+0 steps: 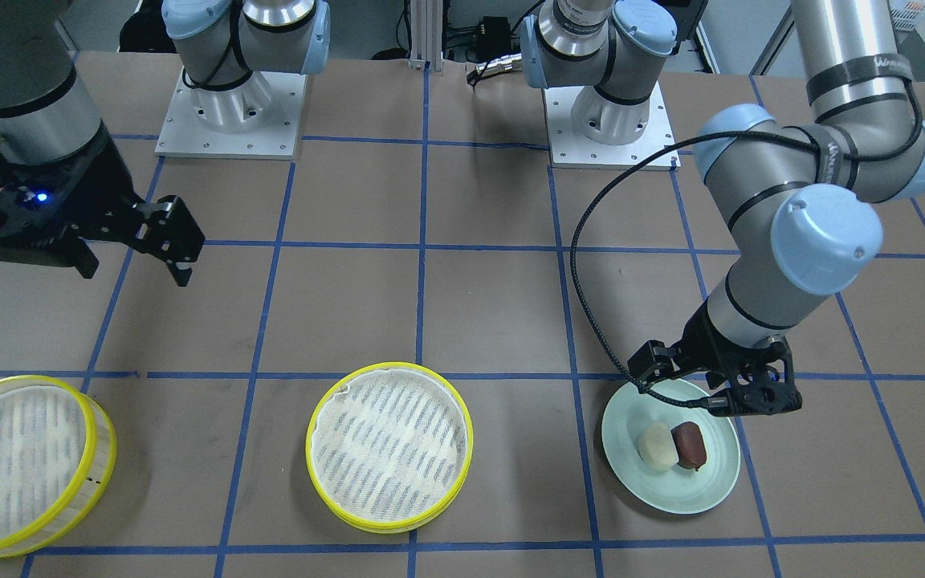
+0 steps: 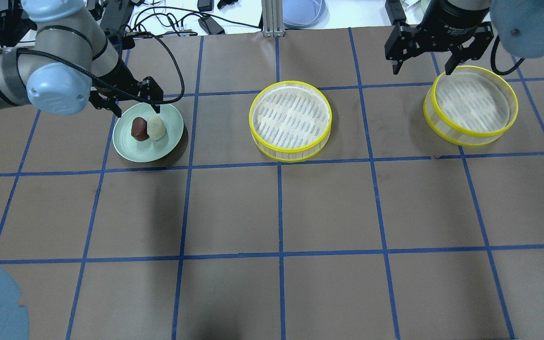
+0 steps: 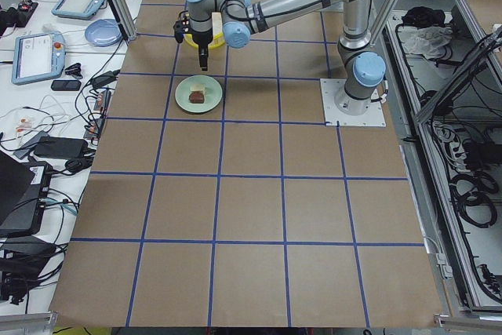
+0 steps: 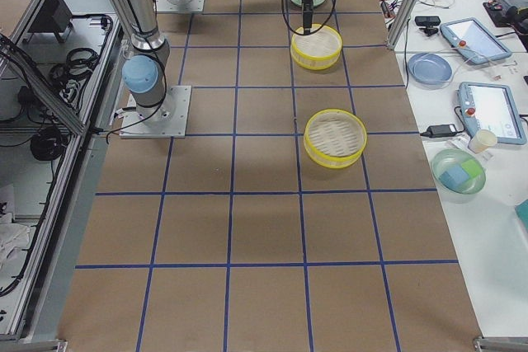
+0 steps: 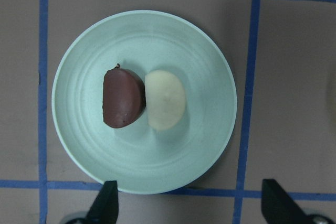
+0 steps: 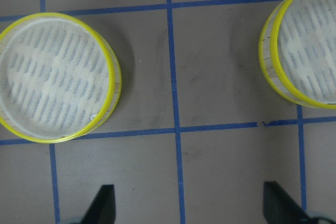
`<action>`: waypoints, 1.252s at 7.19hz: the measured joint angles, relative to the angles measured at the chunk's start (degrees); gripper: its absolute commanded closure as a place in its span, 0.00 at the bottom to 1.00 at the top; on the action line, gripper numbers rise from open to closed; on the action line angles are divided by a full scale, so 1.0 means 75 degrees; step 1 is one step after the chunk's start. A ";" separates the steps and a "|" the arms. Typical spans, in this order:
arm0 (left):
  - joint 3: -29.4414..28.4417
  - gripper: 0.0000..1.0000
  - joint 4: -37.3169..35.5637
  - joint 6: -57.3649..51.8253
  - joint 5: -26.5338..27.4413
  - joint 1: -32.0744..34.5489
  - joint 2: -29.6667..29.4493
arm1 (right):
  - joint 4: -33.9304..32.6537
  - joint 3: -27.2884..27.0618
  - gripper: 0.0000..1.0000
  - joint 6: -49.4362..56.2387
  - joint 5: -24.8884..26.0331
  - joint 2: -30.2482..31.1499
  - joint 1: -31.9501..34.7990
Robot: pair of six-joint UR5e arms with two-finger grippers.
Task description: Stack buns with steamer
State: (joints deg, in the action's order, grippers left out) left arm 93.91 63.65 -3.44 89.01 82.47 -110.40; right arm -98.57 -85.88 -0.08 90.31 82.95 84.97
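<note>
Table (image 2: 276, 212): blue-taped grid.
Left gripper (image 5: 190, 203): spread wide, short of buns (image 5: 124, 98).
Right gripper (image 6: 191, 203): spread, empty.
Risk: I may pinch both touching buns.

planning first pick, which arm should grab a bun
Left: the left fingers hang open by the pale green round plate holding both small oval buns; the right fingers are high above the table, clear of both steamer tiers.

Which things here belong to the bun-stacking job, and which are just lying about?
Job: cream-white bun, reddish-brown bun, pale green plate under them, centre steamer tier, right steamer tier.
Lying about: blue dish, tablet, green bowl, on the side bench.
</note>
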 measured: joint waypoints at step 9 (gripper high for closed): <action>-0.0102 1.00 -0.0918 -0.0284 0.0106 -0.0004 -0.1526 | -0.3552 0.0106 0.04 0.3406 -0.0038 -0.3309 -0.3356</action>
State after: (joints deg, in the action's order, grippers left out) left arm 93.15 56.76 -5.57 89.80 82.44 -121.85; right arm -125.21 -85.08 25.47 90.03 58.13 59.80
